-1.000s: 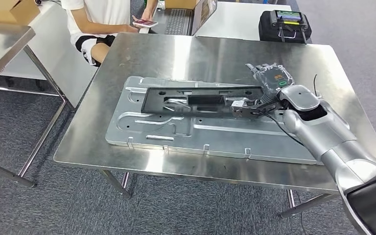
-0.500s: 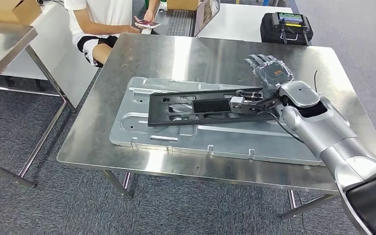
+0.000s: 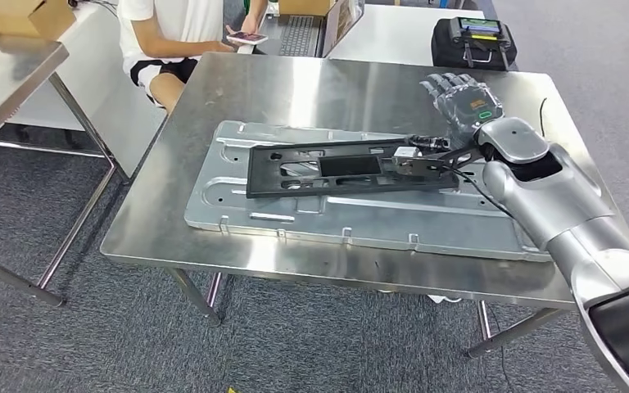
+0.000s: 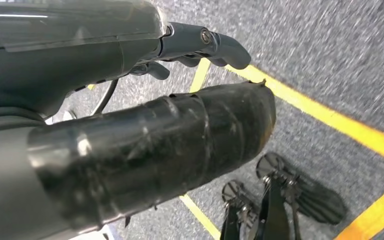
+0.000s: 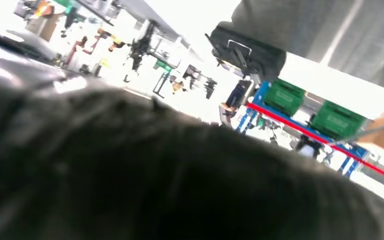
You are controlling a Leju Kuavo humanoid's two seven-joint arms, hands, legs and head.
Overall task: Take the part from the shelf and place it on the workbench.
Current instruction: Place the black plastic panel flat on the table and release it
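Even, bright light gives soft glare on the brushed steel workbench top (image 3: pixel 311 90). The right wrist view is blurred and overexposed, perhaps by windows.

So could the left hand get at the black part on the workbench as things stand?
Probably not without a big move. The left hand hangs low over carpet with yellow floor lines, away from the table. The black part lies on the silver plate on the workbench, with the right hand at its end.

Right hand (image 3: pixel 461 110) contact with the black part (image 3: pixel 344 169) is hidden behind the wrist. Right wrist view is blurred and mostly blocked by a dark surface. Seated person (image 3: pixel 182 37) is cut off at the top edge.
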